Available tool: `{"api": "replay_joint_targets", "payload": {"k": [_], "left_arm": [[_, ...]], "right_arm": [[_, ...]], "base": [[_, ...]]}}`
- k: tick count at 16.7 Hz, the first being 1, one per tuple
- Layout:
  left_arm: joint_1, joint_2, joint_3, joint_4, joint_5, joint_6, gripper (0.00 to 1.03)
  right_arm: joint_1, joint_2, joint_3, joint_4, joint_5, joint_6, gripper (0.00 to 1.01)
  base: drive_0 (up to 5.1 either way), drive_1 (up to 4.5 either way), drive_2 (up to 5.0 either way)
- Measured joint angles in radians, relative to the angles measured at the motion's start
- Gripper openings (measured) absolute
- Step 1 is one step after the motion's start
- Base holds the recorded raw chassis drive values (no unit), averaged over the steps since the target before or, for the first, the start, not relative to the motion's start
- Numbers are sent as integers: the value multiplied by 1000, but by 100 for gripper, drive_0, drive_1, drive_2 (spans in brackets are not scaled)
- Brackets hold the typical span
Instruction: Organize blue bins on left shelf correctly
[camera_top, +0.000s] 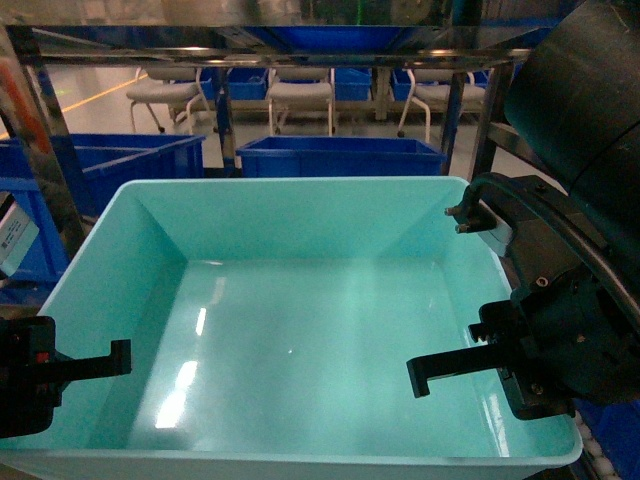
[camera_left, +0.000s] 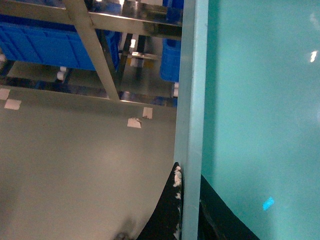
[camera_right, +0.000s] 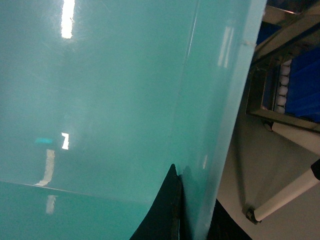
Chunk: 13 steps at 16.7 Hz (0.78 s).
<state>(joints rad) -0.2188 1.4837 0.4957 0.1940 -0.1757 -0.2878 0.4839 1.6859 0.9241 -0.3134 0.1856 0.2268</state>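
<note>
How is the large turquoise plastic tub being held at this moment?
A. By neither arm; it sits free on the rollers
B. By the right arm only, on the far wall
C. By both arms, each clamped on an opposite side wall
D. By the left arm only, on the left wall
C: each wrist view shows dark jaws straddling a side wall of the large light turquoise plastic tub, left gripper and right gripper.

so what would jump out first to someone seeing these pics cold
The large light turquoise bin fills the middle of the head view, empty and glossy. Each side wall is clamped by a gripper: the left gripper straddles its left rim and the right gripper its right rim. Behind it, darker blue bins stand by the steel shelf frame.
</note>
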Motion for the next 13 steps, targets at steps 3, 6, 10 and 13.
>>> {"api": "replay_joint_targets", "payload": {"k": [3, 6, 10, 13], "left_arm": [[0, 0, 0, 5, 1, 0, 2], [0, 0, 0, 0, 0, 0, 2], [0, 0, 0, 3, 0, 0, 2], [2, 0, 0, 8, 1, 0, 2]], "right_arm": [[-1, 2, 0, 6, 0, 0, 2], [-1, 1, 0, -1, 0, 0, 2], [-1, 1, 0, 4, 0, 0, 2], [0, 1, 0, 9, -1, 0, 2]], "base": [[2, 426, -422], [5, 418, -409], [5, 422, -411], [5, 422, -411]]}}
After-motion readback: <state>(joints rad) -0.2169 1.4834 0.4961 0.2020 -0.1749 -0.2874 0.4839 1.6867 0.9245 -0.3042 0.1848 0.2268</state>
